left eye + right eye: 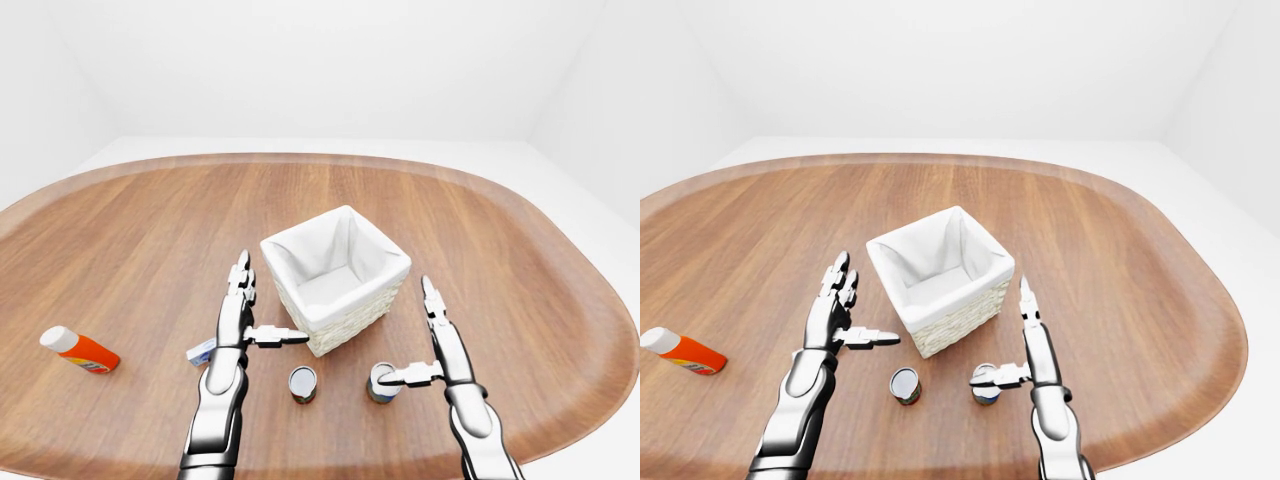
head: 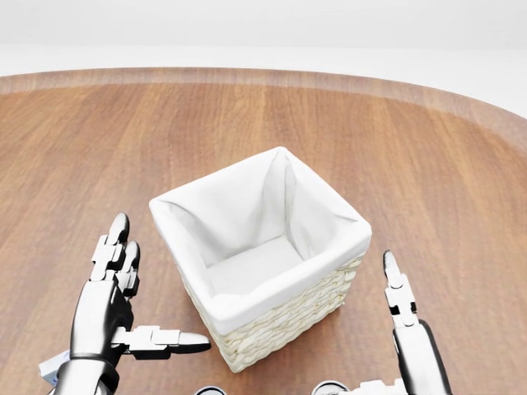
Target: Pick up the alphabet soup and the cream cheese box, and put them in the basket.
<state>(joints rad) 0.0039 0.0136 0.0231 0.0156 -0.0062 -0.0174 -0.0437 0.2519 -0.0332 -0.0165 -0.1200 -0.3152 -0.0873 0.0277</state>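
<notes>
The white-lined wicker basket [image 1: 345, 308] stands mid-table, empty inside. Below it stand two upright cans: a red-labelled one [image 1: 302, 384] and a blue-and-green-labelled one [image 1: 381, 387]; I cannot tell which is the alphabet soup. A small blue-and-white cream cheese box [image 1: 201, 351] lies left of my left forearm, partly hidden by it. My left hand [image 1: 262, 310] is open, hovering left of the basket, thumb pointing at it. My right hand [image 1: 407, 333] is open to the right of the basket, its thumb lying over the blue-and-green can's top. The head view shows only the can tops at its bottom edge.
An orange bottle with a white cap [image 1: 80, 351] lies far left on the oval wooden table [image 1: 150, 230]. The table's curved edge runs close below my arms in the eye views. White floor and walls surround it.
</notes>
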